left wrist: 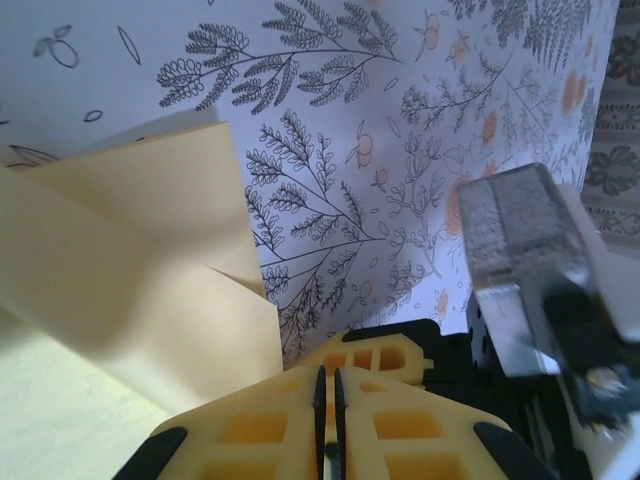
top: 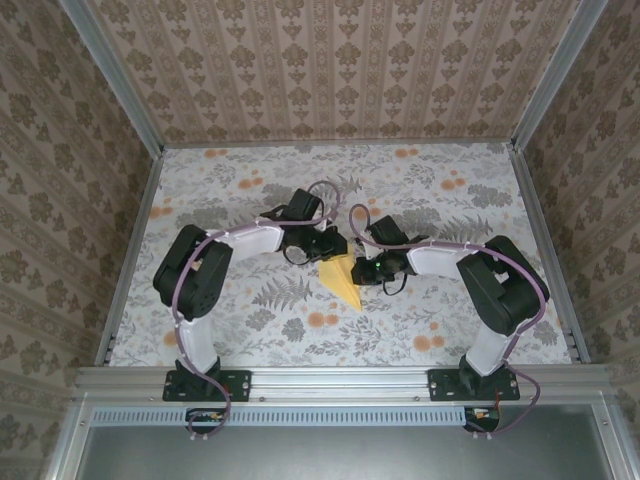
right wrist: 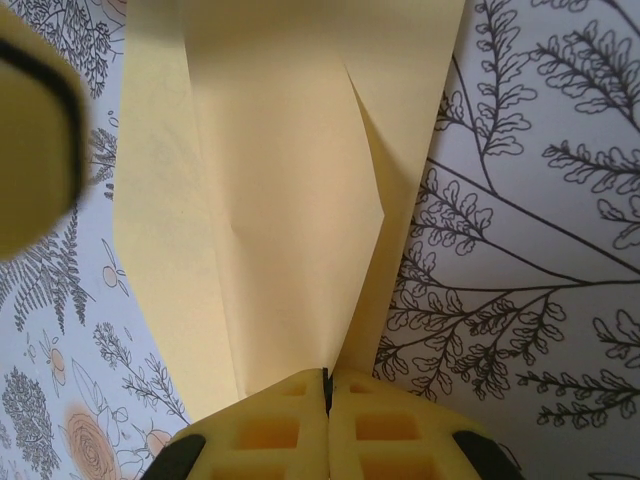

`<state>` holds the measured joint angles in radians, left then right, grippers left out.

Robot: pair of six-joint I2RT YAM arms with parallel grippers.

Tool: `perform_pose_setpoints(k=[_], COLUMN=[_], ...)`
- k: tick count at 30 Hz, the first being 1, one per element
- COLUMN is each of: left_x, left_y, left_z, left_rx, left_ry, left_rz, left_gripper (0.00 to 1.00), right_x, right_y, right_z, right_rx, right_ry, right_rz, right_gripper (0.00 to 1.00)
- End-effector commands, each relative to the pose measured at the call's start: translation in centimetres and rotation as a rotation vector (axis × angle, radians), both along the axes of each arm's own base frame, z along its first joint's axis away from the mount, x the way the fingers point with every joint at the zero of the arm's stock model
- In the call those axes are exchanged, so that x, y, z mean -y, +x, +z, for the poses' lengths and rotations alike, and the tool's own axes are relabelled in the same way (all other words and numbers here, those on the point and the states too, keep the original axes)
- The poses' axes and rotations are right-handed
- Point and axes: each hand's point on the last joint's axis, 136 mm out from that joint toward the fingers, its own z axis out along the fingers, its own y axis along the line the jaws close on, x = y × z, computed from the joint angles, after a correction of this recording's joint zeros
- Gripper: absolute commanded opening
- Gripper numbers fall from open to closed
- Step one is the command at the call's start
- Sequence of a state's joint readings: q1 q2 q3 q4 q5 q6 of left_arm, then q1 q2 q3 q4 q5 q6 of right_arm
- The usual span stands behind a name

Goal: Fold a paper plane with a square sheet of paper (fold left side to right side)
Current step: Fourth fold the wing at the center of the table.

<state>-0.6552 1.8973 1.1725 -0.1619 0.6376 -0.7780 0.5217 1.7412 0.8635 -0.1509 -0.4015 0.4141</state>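
**A:** Middle of the flower-printed bench [top: 430,200], and both arms meet over the yellow paper [top: 341,281]. It lies flat there, wide at the far end and narrowing to a sharp tip that points near and slightly right.

**B:** The right claw [top: 362,273] comes in from the right side. On its wrist camera the two yellow fingers [right wrist: 400,430] are pressed together. A raised fold of the paper runs straight down into the seam between them, so that's a pinch.

**A:** Agreed, clamped on the paper. There are creases too, a long one down the middle and a flap overlapping on the right.

**B:** And the left claw [top: 336,250]?

**A:** It sits at the far edge of the paper. On the left wrist camera its fingers [left wrist: 260,440] are drawn together, with just a thin dark slit between them. The paper lies to their left, its folded corner just beside the left finger.

**B:** So does it grip the sheet?

**A:** I cannot tell that from here. Jaws together is all I can call.
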Motion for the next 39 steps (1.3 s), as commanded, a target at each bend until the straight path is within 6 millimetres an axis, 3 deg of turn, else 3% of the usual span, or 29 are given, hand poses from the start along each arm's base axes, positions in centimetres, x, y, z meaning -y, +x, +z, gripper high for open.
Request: perform_pose_setpoints(k=[1, 17, 27, 31, 39], left_x=[1.2, -0.5, -1.9, -2.3, -2.7], left_y=[-0.3, -1.1, -1.8, -2.3, -2.7], left_z=[-0.3, -5.4, -7.2, -7.9, -8.3], left_rx=[-0.013, -0.065, -0.082, -0.096, -0.103], left_ry=[-0.030, 0.100, 0.170, 0.183, 0.193], left_rz=[-0.047, -0.037, -0.042, -0.039, -0.034], left_gripper=[0.13, 0.12, 0.12, 0.12, 0.11], right_x=[1.3, 1.4, 1.2, 0.8, 1.1], right_y=[-1.9, -2.2, -1.9, -1.1, -0.3], right_z=[-2.4, -2.6, -2.1, -0.6, 4.8], right_rx=[-0.077, -0.093, -0.084, -0.054, 0.040], right_ry=[-0.097, -0.118, -0.112, -0.085, -0.038], right_rz=[0.017, 0.034, 0.034, 0.018, -0.004], right_gripper=[0.07, 0.07, 0.08, 0.17, 0.31])
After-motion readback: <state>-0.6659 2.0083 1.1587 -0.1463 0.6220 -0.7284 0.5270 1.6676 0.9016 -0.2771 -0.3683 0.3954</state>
